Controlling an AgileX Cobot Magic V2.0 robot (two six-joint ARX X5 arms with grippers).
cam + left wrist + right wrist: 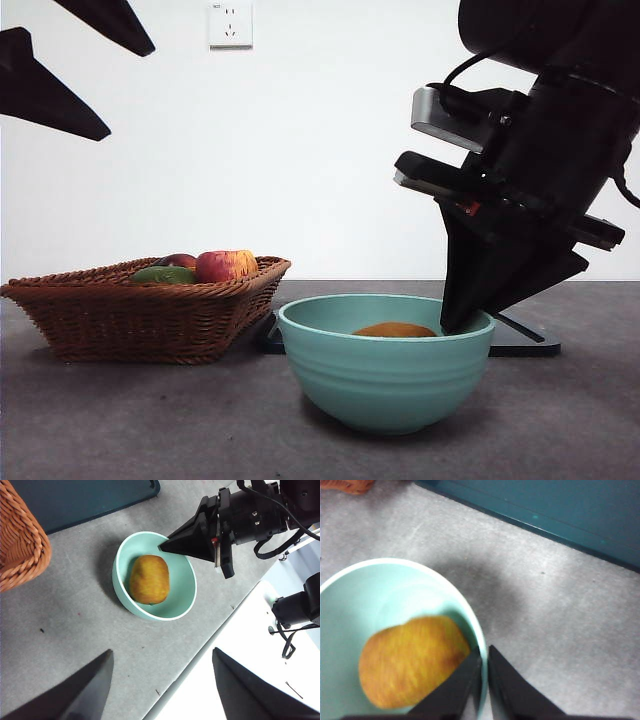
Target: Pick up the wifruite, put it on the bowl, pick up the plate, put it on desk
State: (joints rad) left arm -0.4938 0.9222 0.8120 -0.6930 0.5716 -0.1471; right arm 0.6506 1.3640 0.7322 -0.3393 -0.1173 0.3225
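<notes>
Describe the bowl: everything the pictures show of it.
The bowl is round, teal-green and glossy like ceramic, with faint horizontal ridges outside and a paler rim. It stands upright on the grey desk, beside the wicker basket and in front of a dark tray. The wifruite lies inside. The right gripper, jaws nearly shut, straddles its rim.

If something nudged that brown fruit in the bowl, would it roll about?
Probably a little. The fruit is a rounded oval lying loose on the bowl's curved, smooth-looking inside, so it would likely rock and settle back to the bottom. The high wall should keep it in. Its dull skin looks unlikely to slip.
</notes>
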